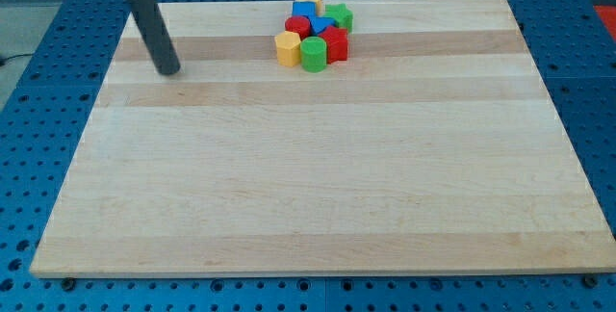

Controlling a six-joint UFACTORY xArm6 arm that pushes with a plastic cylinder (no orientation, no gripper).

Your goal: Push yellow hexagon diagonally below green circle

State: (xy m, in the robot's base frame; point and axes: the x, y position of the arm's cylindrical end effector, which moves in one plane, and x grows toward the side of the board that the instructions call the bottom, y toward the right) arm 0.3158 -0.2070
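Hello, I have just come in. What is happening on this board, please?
A robot arm ending in a dark rod is meant to push the yellow hexagon diagonally below the green circle. Right now my tip rests near the board's left edge in the view, far from all blocks and touching none. The hexagon sits just left of the circle, at the lower left of a tight cluster of red, blue, green and yellow blocks near the view's top.

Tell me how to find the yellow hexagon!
Look at the wooden board, near its top edge, where a small cluster of blocks sits. The yellow hexagon is at the cluster's left end, right beside the green circle. It is the only six-sided yellow block in the front row.
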